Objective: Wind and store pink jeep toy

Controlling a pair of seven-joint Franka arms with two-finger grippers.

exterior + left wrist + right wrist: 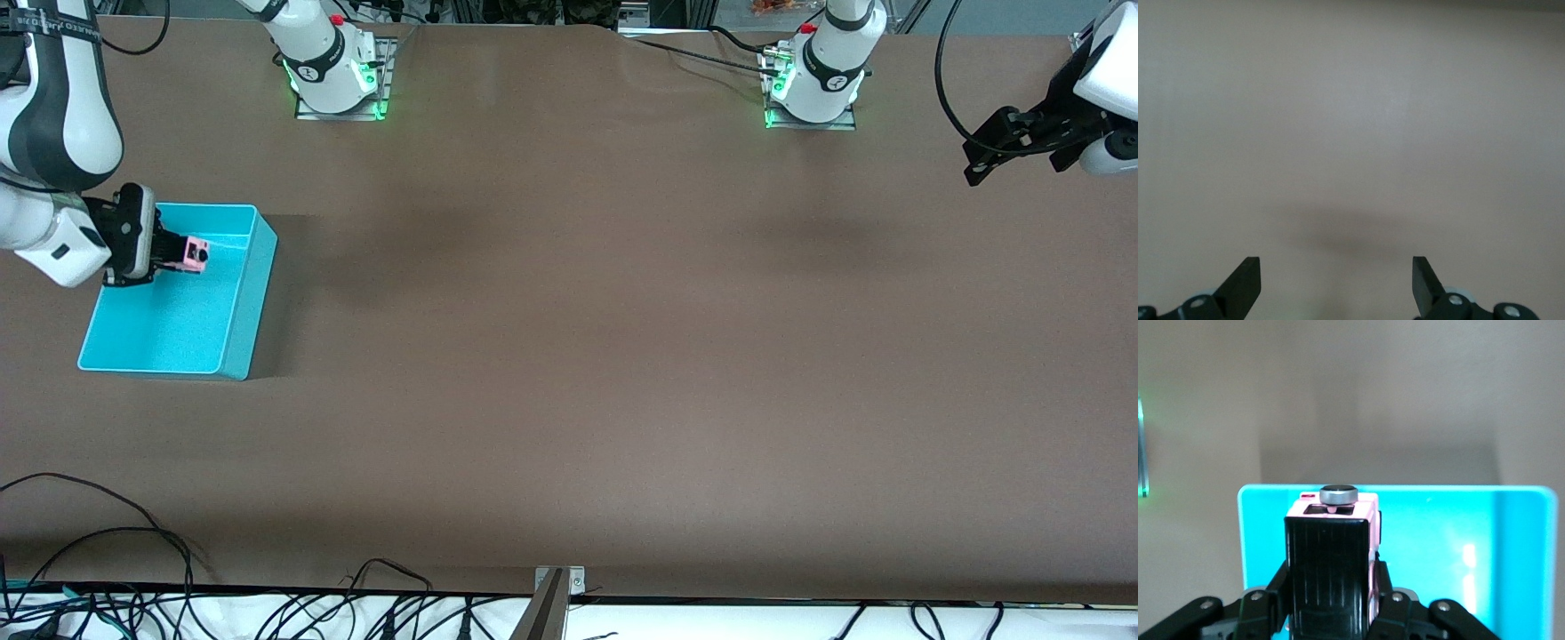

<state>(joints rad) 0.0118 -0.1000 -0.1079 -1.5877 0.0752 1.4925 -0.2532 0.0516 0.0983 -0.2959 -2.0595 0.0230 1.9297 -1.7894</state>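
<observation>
Here one pink jeep toy (195, 252) hangs in the air over the single turquoise bin (233, 326), pinched in the right gripper (173, 253) near the right arm's end of the table (569, 356). In the right wrist view the jeep toy (1338, 540) shows its black rectangular roof toward the camera, with a round grey-rimmed spare wheel (1339, 494) at its outer end and pink bodywork at the sides; the gripper's fingers (1388, 587) press against its two flanks. Below it lies the bin's bright floor (1438, 547), with nothing else inside that can be seen. The bin sits flat on the brown surface, its long side running toward the front camera.

The left gripper (982, 160) waits, raised over the left arm's end of the table, well apart from the bin. Its own wrist view shows two dark fingertips (1245, 280) spread wide with only bare tabletop between them.

Two arm bases with green lights stand along the table's edge farthest from the front camera. Several black cables (133, 542) trail along the edge nearest that camera.
</observation>
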